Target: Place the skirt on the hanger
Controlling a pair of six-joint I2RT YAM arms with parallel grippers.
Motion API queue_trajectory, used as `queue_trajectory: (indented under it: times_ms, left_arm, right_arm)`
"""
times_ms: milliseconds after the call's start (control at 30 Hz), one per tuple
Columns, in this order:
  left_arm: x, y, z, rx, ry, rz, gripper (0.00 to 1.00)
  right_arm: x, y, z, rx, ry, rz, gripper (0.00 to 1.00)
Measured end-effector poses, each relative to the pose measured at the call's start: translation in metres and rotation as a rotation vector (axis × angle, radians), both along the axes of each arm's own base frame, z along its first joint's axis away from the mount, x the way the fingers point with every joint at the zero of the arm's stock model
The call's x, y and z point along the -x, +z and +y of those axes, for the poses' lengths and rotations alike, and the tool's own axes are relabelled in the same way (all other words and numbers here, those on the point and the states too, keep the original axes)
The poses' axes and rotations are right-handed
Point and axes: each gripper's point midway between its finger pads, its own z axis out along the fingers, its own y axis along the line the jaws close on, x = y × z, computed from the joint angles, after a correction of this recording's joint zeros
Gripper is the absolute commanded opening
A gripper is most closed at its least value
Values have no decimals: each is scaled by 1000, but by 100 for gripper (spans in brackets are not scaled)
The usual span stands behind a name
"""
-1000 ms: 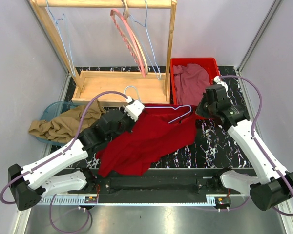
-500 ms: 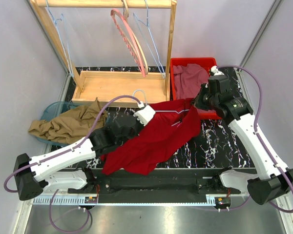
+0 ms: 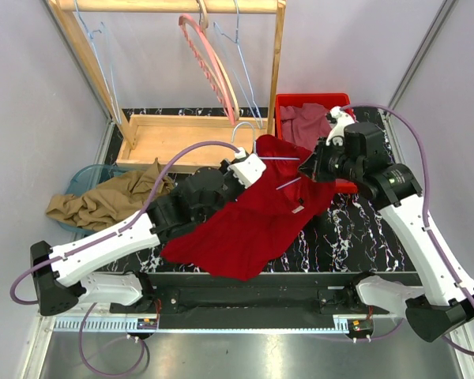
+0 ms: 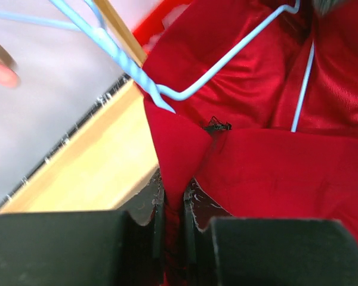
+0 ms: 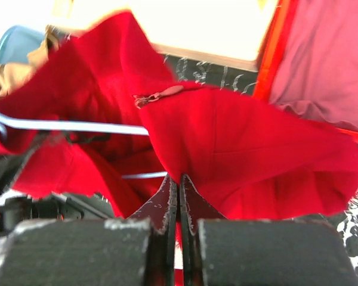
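Note:
The red skirt hangs lifted above the table, stretched between both grippers. A light blue wire hanger sits inside its upper edge, with the hook sticking out towards the rack. My left gripper is shut on a fold of the skirt just below the hanger's twisted neck. My right gripper is shut on the skirt's other top edge. The hanger wire runs across behind that fabric. The lower hem droops towards the near table edge.
A wooden rack stands at the back with a pink hanger and blue wire hangers on its bar. A red bin holding a maroon cloth is beside my right gripper. A tan cloth lies on a blue basin at the left.
Both grippers have risen and moved back towards the rack, lifting the skirt and hanger off the table. The left gripper has also travelled right.

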Motion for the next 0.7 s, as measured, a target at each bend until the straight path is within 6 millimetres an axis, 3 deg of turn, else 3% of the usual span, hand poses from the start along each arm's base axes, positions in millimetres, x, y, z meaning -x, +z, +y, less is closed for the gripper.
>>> queue_trajectory:
  times_ms: [267,400,533,700]
  left_arm:
    - [1,45,-16,26,-84,-76,0]
    - [9,51,-21,54,-142,-83,0]
    - [19,21,-19,75,-170,-44,0]
    - [34,-53,-9,66,-194,94,0]
  right_arm:
    - [18,-2,30,2,128,-15,0]
    - [25,4,33,-18,151,-37,0]
    - [36,-7,30,-26,161,-34,2]
    - [52,-65,25,5,155,94,7]
